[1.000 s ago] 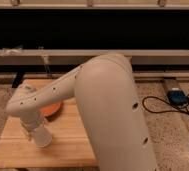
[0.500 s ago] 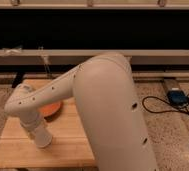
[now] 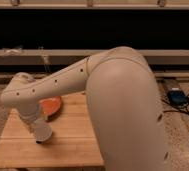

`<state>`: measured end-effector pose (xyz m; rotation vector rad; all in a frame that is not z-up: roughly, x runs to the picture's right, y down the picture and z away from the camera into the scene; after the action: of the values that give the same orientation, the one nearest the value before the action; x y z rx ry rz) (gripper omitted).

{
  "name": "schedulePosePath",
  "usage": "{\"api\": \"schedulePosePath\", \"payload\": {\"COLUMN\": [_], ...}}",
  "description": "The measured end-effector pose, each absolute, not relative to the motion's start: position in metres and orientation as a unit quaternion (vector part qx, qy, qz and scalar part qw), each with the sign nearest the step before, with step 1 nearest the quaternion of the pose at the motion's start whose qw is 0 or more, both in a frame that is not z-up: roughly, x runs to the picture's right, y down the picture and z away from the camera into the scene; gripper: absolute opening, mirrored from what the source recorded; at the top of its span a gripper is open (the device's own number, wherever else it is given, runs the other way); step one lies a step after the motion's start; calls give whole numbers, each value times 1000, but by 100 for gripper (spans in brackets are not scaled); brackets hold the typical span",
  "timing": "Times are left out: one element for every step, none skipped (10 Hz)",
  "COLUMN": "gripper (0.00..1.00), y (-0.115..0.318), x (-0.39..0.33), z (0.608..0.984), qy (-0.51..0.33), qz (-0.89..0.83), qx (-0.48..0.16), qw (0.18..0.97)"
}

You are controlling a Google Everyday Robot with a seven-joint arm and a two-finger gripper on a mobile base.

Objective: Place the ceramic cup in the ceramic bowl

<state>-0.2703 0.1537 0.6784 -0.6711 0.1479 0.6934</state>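
Observation:
The ceramic bowl (image 3: pixel 51 106), orange inside, sits on the wooden table (image 3: pixel 68 140) at the back left, half hidden behind my forearm. A small white tapered shape (image 3: pixel 42 132), seemingly the ceramic cup, is at the lower end of my arm, tilted, at or just above the table in front of the bowl. My gripper (image 3: pixel 37 124) points down at the cup, right at its top; my wrist hides most of it.
My large white arm (image 3: pixel 123 110) fills the middle and right of the view. A dark wall with rails runs behind the table. A blue box (image 3: pixel 176 96) and black cables lie on the speckled floor at the right.
The end of my arm with the white shape has risen slightly. The bowl has not moved.

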Motion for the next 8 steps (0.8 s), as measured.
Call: {"api": "schedulePosePath", "payload": {"gripper": [0,0,0,0,0,0,0,0], "y": [142,127,110,99,89,77,65,55], "x": [-268,-263,-257,-255,-256,-255,-251,-248], "z": [672,668,667,668,670,674,679,686], "qy": [69,67,66,67,64,62,61,61], "qz": [334,335,339,340,340,339,341,342], "qx": [-318,-311,-302,-295,-288,-280,-273,-268], "qw": [885,887,889,890,893,896,897,899]}}
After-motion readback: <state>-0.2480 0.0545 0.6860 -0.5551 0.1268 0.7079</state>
